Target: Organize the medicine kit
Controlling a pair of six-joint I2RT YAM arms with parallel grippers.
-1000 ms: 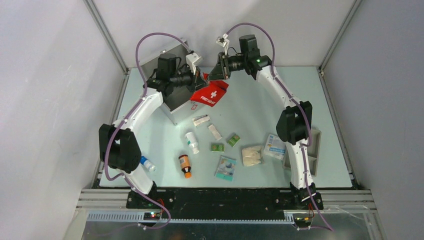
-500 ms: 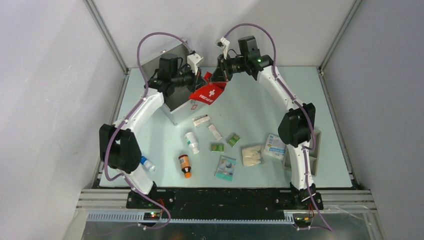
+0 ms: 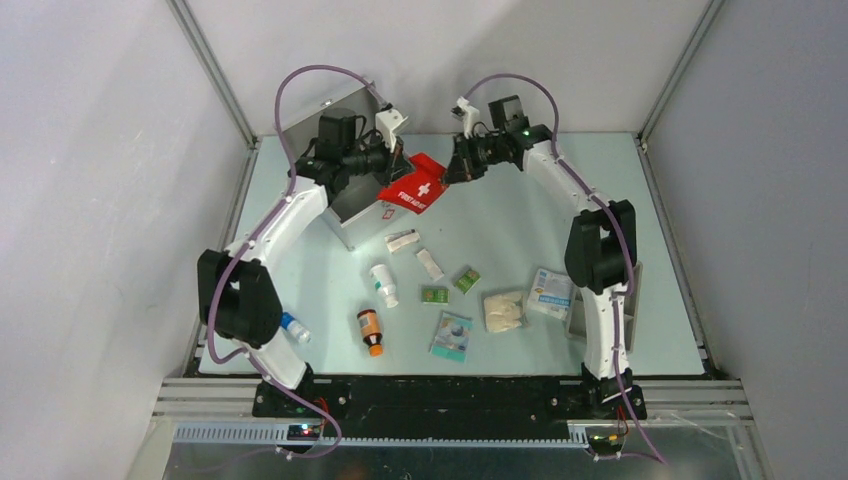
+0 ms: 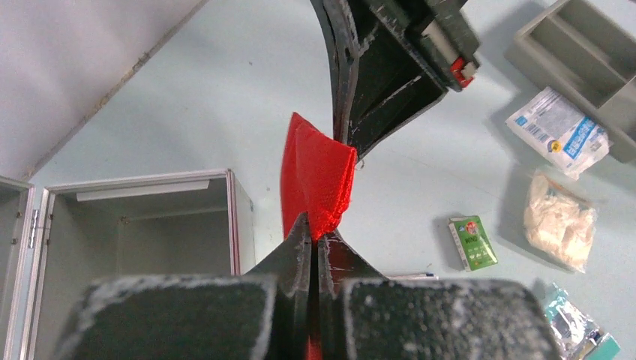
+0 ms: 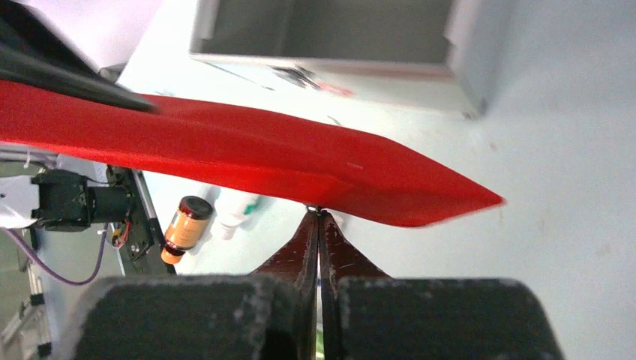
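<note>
L claw, R claw both tight on red pouch; R arm lower vs. a sec ago; pouch flatter

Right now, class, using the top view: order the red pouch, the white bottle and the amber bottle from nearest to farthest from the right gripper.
1. The red pouch, far side, at the right gripper tips.
2. The white bottle, mid-table.
3. The amber bottle, toward the near edge.
</note>
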